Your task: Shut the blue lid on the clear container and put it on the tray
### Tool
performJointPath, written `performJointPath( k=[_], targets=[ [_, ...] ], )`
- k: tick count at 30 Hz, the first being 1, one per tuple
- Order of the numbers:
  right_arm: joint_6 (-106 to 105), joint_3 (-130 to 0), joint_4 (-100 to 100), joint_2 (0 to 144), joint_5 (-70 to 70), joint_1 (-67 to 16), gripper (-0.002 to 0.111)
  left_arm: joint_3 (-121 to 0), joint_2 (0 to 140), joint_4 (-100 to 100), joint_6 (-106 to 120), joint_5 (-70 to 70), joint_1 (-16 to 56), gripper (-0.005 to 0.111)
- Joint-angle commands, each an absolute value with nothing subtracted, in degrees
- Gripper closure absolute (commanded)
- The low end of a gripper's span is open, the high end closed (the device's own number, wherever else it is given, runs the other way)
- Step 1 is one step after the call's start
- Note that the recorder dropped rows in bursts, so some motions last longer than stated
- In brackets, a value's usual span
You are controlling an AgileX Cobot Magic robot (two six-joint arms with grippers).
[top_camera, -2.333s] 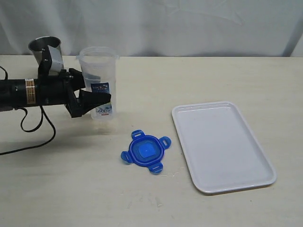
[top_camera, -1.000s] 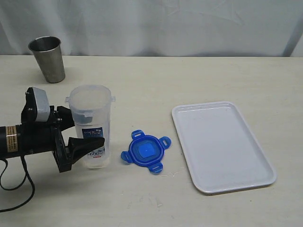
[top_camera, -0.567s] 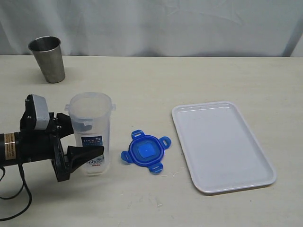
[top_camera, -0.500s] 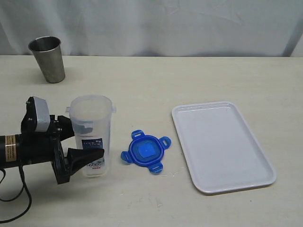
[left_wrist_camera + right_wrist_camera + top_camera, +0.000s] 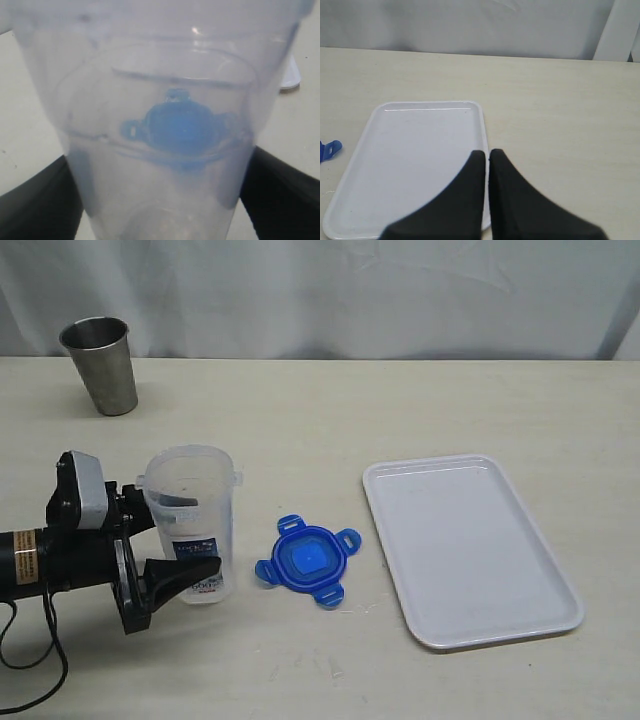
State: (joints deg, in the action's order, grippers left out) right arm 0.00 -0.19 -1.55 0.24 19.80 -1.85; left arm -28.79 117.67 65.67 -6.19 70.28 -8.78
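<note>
One clear container (image 5: 187,502) inside left hand (image 5: 207,538)

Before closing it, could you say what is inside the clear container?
The clear container looks empty; the blue lid shows through it. The left gripper partly hides its base.

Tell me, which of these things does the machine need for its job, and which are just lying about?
Part of the job: the clear container, gripped by the left end effector; the blue lid, lying loose beside it; the tray.
Just lying about: the steel cup, standing apart at the back.
</note>
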Motion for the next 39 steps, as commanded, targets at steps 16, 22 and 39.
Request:
performJointPath(
  k=[16,22,39],
  targets=[
    [-0.5,0.0,-1.3,0.0,19.7,-1.5,0.104,-28.7,119.6,62.2,-7.5,70.0,-8.9,0.107],
    [-0.5,0.0,-1.3,0.0,19.7,-1.5,0.104,-28.8,119.6,62.2,-7.6,70.0,-8.9,0.107],
    [-0.5,0.0,-1.3,0.0,19.7,-1.5,0.104,-28.8,119.6,63.8,-7.1,70.0,-8.9,0.089]
  ],
)
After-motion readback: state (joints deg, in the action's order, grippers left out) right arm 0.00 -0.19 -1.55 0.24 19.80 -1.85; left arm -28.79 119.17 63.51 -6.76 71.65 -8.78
